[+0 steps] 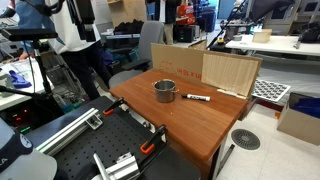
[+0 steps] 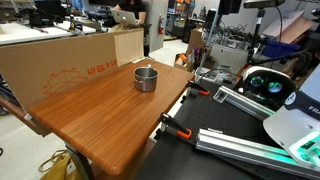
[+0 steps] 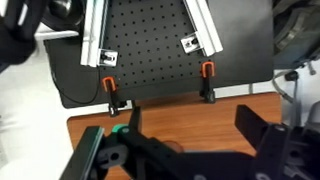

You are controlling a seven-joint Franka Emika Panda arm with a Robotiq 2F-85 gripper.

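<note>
Hanging over the table [image 3: 190, 112] at the edge that meets the breadboard [image 3: 150, 50], the gripper [image 3: 195, 140] has its jaws spread wide with nothing between them. The wrist view shows one dark finger low on the left and the other low on the right, with only wood and a bit of the pot's rim in the gap. The gripper shows at the top left of one exterior view.

The pot [image 1: 165, 91], small and metal, stands upright near the middle of the table. It appears in both exterior views, and from the robot's side the same pot [image 2: 146, 78] sits some way in front of the box [image 2: 70, 65], which runs along the table's far side. The marker [image 1: 197, 98] lies flat on the wood just beside the pot and does not touch it. A bit of the pot's rim appears in the wrist view, but not the marker.

Two orange clamps [image 3: 112, 92] sit at the table edge below the gripper, one to the left and one to the right in the wrist view. Beyond them lies the black perforated breadboard, carrying two aluminium rails [image 3: 95, 30]. In an exterior view a pale board [image 1: 230, 72] stands on edge behind the marker.
</note>
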